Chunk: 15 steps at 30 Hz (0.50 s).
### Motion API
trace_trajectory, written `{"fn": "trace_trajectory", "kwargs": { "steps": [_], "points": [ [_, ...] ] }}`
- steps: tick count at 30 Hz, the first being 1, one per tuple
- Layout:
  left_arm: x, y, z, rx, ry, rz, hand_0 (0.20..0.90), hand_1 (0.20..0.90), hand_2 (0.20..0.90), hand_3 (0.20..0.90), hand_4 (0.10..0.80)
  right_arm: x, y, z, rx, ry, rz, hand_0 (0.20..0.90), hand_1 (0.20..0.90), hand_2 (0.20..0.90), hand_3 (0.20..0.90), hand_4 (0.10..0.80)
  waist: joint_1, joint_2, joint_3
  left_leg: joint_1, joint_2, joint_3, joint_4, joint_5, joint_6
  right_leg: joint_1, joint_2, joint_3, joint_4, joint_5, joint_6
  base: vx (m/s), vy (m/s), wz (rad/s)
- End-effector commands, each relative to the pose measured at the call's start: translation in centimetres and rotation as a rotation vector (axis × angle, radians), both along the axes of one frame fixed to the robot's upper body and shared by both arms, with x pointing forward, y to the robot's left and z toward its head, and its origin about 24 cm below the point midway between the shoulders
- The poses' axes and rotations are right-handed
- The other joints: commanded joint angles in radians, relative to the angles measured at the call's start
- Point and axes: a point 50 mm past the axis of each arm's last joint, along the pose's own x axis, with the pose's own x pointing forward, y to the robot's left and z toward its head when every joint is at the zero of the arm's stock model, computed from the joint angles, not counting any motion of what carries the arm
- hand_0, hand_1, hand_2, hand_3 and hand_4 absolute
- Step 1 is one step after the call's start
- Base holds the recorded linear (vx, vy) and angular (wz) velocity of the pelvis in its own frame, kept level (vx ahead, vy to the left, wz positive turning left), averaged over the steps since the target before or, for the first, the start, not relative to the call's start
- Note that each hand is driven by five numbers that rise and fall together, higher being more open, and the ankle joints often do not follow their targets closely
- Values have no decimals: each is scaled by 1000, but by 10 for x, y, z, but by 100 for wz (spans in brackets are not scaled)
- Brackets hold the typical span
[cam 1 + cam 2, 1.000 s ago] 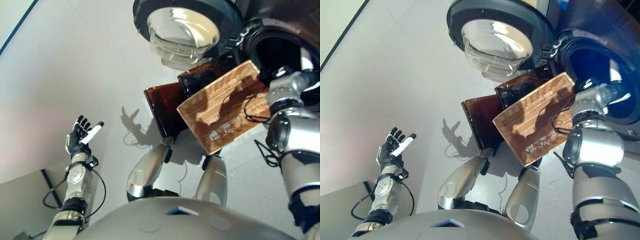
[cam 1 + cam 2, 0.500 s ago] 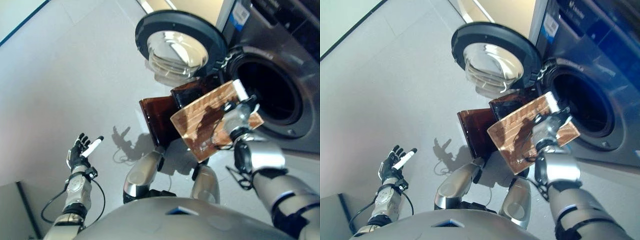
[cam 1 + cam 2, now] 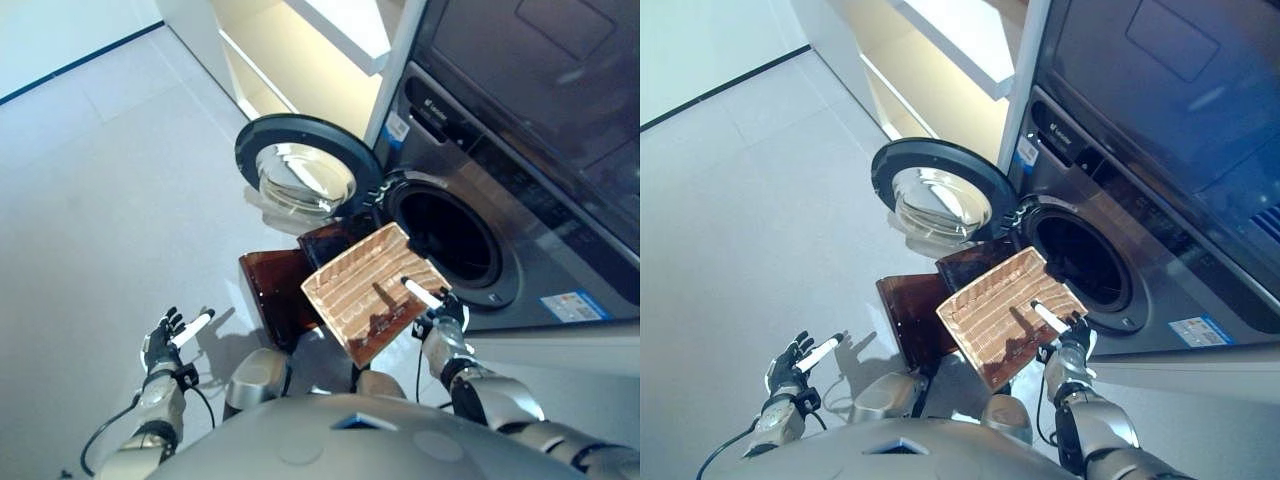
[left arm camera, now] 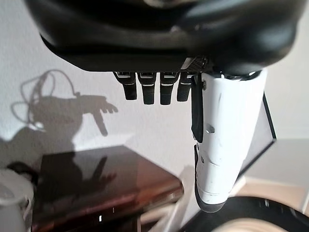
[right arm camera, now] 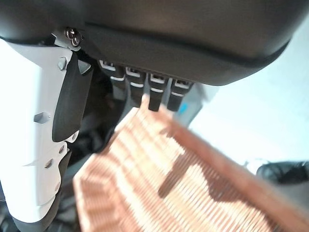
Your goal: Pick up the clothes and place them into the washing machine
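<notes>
Overhead, the washing machine (image 3: 520,190) fills the right side of the head views, its round drum opening (image 3: 447,238) dark; no clothes can be made out inside it or elsewhere in any view. Its door (image 3: 300,175) hangs swung wide to the left, glass bowl facing out. Pale shelving (image 3: 940,60) stands behind the door. Below the door, a dark brown box (image 3: 268,290) sits on the grey floor (image 3: 90,180). A woven basket (image 3: 365,295) is tilted in front of the drum opening, its inside bare and ribbed, overlapping the box.

Right hand (image 3: 442,312): by the basket's lower right edge, fingers straight, white-covered thumb stretched out; nothing gripped.

Left hand (image 3: 165,338): low at left, well apart from the basket, fingers spread and relaxed, holding nothing.
</notes>
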Motion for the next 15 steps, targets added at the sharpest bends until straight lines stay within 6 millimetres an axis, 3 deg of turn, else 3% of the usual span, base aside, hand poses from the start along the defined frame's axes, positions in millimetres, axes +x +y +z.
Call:
{"fn": "trace_trajectory", "kwargs": {
  "steps": [1,2,4,5,8,12,15],
  "points": [
    [9,15,9,80,-32,-24,900,900,900,900,800,18,-14,16,-118,-94,119,900,900,900,900,800,10,22,-52,-14,10,18,0,-7,-71,-47,62,16,31,13,-36,22,-73,-20],
    [8,11,6,81,-10,-56,900,900,900,900,800,5,-18,12,-150,-46,174,900,900,900,900,800,-2,15,-72,6,19,20,-15,-3,-76,-30,64,9,19,20,-32,3,-69,-6],
    [7,10,5,85,3,-66,900,900,900,900,800,-1,-21,11,-183,-20,196,900,900,900,900,800,-7,14,-79,19,23,19,-24,1,-78,-18,66,6,11,24,-31,-13,-65,4],
    [5,7,3,83,29,-85,900,900,900,900,800,-16,-23,6,-209,34,245,900,900,900,900,800,-14,9,-88,37,30,23,-32,4,-81,-4,67,2,3,29,-30,-20,-41,1],
    [2,7,1,90,53,-100,900,900,900,900,800,-27,-26,4,-253,77,310,900,900,900,900,800,-22,5,-98,52,36,28,-36,5,-82,8,70,4,-1,32,-32,-30,-66,1],
    [-4,2,-3,72,103,-160,900,900,900,900,800,-69,-30,-8,-244,229,335,900,900,900,900,800,-36,2,-109,84,53,32,-27,-3,-86,38,86,4,4,25,-40,-20,-82,-2],
    [-6,2,-4,70,110,-170,900,900,900,900,800,-76,-29,-10,-265,266,379,900,900,900,900,800,-40,2,-108,90,61,27,-7,-8,-89,48,99,7,13,15,-48,-35,-86,-2]
  ]
}}
